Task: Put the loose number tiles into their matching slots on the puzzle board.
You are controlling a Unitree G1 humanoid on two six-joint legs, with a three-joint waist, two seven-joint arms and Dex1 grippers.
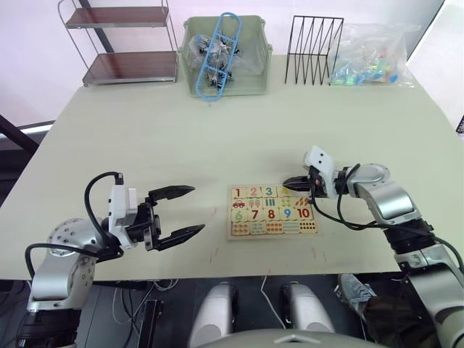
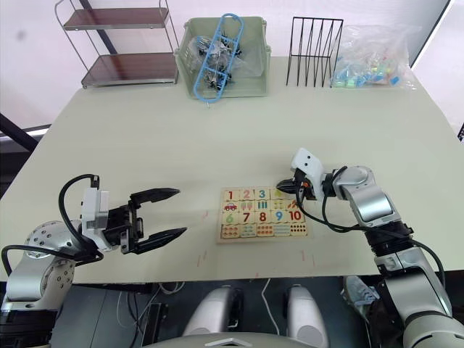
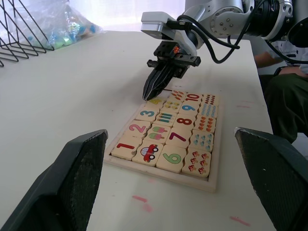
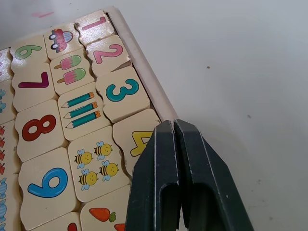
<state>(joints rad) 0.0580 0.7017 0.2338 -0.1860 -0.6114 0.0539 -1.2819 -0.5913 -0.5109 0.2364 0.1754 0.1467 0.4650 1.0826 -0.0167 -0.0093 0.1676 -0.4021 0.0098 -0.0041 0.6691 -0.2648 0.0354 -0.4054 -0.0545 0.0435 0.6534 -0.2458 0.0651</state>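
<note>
Black right gripper [image 1: 288, 182] pinched closed, nothing visibly held, tip at the upper right of the puzzle board [image 1: 272, 212] over tile 4 [image 4: 137, 137]. Board centre frame, long axis left-right. Left gripper [image 1: 180, 213] wide open, empty, lower left, farther.

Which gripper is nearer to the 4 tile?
Right. The right gripper hangs over the 4 tile on the board; the left gripper waits off the board's left side.

One puzzle board [image 1: 272, 212]; two end effectors [image 1: 177, 214] [image 1: 293, 182]; one basket [image 1: 255, 51]
</note>
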